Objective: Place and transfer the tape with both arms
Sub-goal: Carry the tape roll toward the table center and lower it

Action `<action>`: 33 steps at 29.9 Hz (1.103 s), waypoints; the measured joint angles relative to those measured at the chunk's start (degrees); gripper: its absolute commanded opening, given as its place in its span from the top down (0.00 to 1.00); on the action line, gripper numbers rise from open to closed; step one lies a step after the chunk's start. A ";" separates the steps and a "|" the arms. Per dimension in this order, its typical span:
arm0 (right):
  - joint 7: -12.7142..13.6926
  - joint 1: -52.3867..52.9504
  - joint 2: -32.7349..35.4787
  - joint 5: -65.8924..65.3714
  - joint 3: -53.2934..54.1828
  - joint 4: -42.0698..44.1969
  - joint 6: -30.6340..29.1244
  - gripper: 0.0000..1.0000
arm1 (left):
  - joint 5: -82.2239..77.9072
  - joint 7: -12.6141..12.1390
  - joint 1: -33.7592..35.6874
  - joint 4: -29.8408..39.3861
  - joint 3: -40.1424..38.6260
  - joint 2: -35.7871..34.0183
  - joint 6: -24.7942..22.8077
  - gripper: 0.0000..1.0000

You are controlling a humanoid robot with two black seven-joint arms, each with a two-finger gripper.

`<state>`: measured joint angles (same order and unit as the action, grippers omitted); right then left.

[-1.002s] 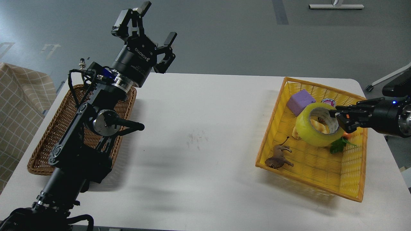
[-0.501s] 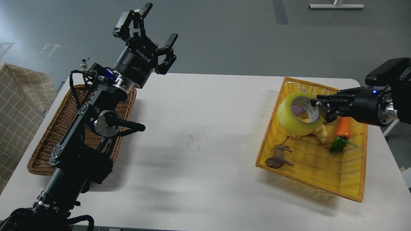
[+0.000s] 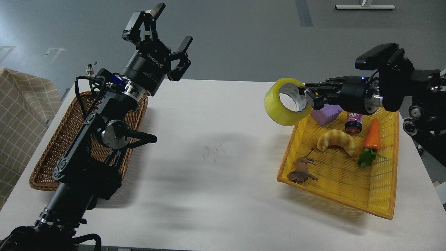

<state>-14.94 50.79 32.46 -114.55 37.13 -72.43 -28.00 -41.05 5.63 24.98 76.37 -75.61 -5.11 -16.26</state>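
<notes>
Tape [image 3: 286, 106] is now lifted clear of the yellow basket [image 3: 383, 205], pinched by the right gripper [image 3: 306, 98]; the left gripper [image 3: 158, 33] waits spread wide for transfer.

A white surface [image 3: 216, 167] with rounded corners fills most of the head view, matte and evenly lit, with a faint grey scuff [image 3: 212, 149] near its middle and soft shadows across it. Beyond it lies a smooth grey-blue floor [image 3: 244, 42] with a darker stripe [image 3: 304, 13] and pale markings [image 3: 52, 53] at the far left. A white base of some furniture [image 3: 364, 6] shows at the top edge. At the left edge hangs beige checked cloth [image 3: 21, 115].
</notes>
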 measured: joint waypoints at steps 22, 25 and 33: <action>1.33 3.72 -24.43 -3.99 -10.35 16.09 0.02 0.99 | 0.17 0.08 -0.01 0.00 -0.72 -1.56 0.00 0.02; 1.52 3.46 -25.72 -4.02 -10.96 17.32 0.02 0.99 | 0.18 0.08 -0.01 0.00 -0.77 -1.58 0.00 0.02; 2.03 3.45 -27.51 -4.02 -11.20 19.28 0.01 0.97 | 0.19 0.10 -0.02 0.04 -1.08 -1.89 -0.06 0.02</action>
<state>-12.91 54.24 4.95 -118.58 25.93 -53.15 -27.99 -40.86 5.72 24.96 76.41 -76.69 -7.00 -16.32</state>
